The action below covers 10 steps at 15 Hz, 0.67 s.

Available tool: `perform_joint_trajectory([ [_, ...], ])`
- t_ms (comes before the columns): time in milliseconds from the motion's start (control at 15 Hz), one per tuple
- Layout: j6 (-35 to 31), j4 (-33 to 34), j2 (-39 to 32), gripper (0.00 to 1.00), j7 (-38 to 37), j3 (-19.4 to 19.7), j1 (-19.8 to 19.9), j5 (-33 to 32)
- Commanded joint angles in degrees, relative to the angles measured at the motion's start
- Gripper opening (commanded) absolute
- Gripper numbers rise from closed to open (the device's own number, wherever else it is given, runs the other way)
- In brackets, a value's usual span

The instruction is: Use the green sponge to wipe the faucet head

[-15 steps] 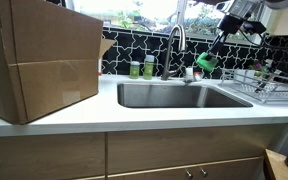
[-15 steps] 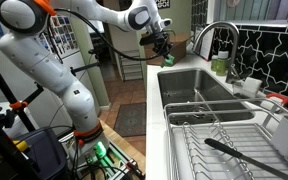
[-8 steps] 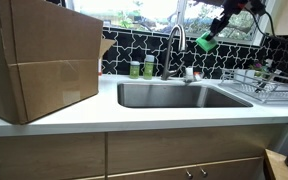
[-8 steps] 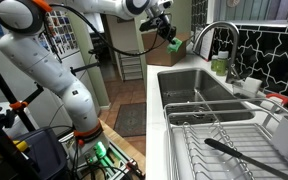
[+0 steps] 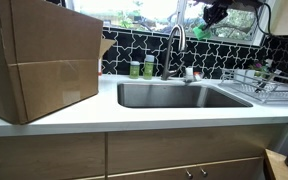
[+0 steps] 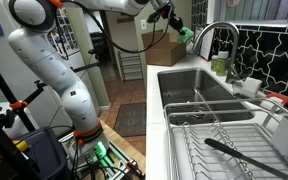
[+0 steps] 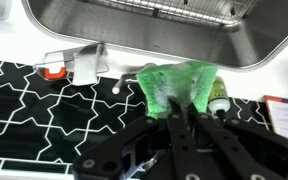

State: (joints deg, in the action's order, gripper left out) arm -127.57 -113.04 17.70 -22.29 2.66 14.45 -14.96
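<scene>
My gripper is shut on the green sponge, which hangs bent from the fingertips. In both exterior views the sponge is held high in the air, beside and about level with the top of the arched steel gooseneck faucet. The faucet head is the downturned spout end over the sink; the sponge is apart from it. In the wrist view all of the faucet but its lever is hidden behind the sponge and fingers.
A steel sink lies below. A large cardboard box stands on the counter. Green-labelled bottles stand by the faucet. A dish rack with utensils sits beside the sink. Black tiled backsplash behind.
The gripper has risen with the sponge, from high above the counter beside the faucet to about level with the top of the faucet's arch.
</scene>
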Motion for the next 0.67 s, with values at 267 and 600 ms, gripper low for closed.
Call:
perform_joint_trajectory([
  [267,1.0,4.7,-3.3,0.07,-6.9,0.3,-0.1,-2.9],
  [600,1.0,4.7,-3.3,0.07,-6.9,0.3,-0.2,-2.9],
])
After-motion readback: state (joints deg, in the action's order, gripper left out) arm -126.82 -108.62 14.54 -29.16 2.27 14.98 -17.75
